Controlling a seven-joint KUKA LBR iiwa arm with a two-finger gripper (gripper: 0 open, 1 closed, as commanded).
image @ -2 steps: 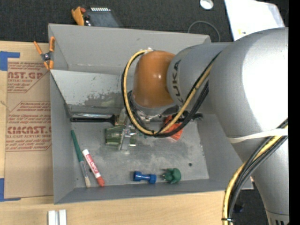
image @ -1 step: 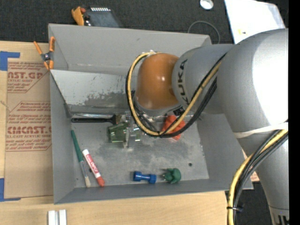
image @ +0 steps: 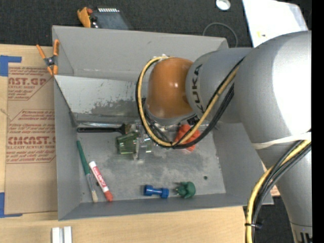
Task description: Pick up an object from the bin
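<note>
My gripper [image: 140,143] is low in the middle of the bin, under the orange wrist cover. A small dark green blocky thing [image: 124,145] lies right at its left end, touching or nearly touching it. A long black tool [image: 99,128] lies just above and to the left of that, along the foot of the back wall. An orange thing [image: 184,134] peeks out from under the wrist on the right side.
A green brush with a beige tip and a red and white marker [image: 100,180] lie along the left wall. A blue piece [image: 155,191] and a green piece [image: 186,190] sit near the front wall. The arm covers the bin's right back part.
</note>
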